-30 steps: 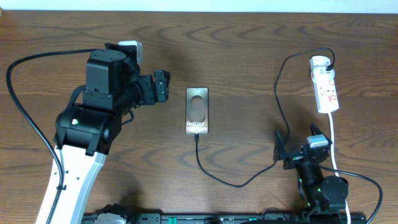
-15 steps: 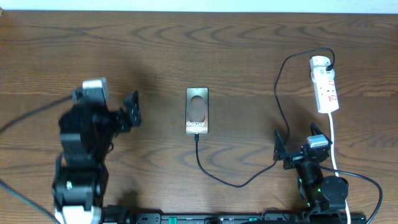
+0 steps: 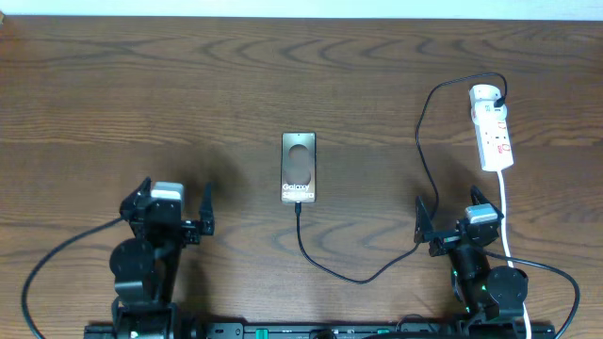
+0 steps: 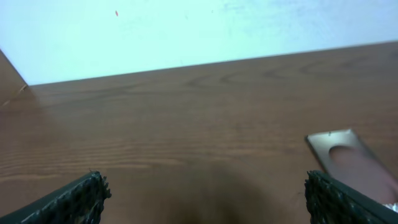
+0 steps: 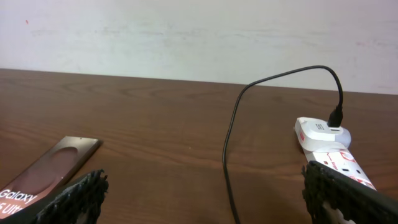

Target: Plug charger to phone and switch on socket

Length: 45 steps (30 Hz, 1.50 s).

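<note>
The phone [image 3: 299,168] lies flat at the table's middle, screen up; it also shows in the left wrist view [image 4: 354,163] and the right wrist view [image 5: 43,171]. The black charger cable [image 3: 358,279] runs from the phone's near edge, loops right and rises to the socket [image 3: 492,127], a white strip at the far right. The cable [image 5: 231,155] and the socket [image 5: 329,149] also show in the right wrist view. My left gripper [image 3: 174,201] is open and empty at the front left, apart from the phone. My right gripper [image 3: 450,217] is open and empty at the front right, below the socket.
The socket's thick white cord [image 3: 506,217] runs down past my right gripper to the front edge. Black arm cables lie at the front left and front right. The table is dark brown wood [image 3: 188,85] with a pale wall behind.
My left arm has pulled back from beside the phone's left side to the front left of the table. The right arm, phone, cable and socket have not moved.
</note>
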Tool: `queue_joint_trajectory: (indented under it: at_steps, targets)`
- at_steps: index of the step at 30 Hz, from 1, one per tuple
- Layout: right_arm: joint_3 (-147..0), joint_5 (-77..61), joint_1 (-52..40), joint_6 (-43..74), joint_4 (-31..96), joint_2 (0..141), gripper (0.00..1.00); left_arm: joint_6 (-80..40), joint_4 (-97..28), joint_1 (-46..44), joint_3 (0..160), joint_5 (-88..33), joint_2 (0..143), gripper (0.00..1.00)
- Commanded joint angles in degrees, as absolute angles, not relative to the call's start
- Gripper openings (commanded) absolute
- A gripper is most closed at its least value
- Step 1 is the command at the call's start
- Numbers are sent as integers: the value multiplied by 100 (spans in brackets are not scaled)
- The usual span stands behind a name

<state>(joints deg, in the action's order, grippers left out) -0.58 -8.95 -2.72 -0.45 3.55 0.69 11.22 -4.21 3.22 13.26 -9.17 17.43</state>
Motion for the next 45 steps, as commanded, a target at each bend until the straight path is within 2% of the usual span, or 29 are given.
queue_joint_trajectory:
  at_steps: [1, 22, 45]
  targets:
    - [-32, -849, -309, -5, 360, 32, 99, 1476, -373, 349, 932, -998, 1347, 98]
    - [-32, -849, -309, -5, 360, 32, 99, 1688, -548, 355, 119, -827, 3, 98]
    - [-32, -849, -309, -8, 357, 32, 99, 1688, -543, 364, 119, -832, 23, 98]
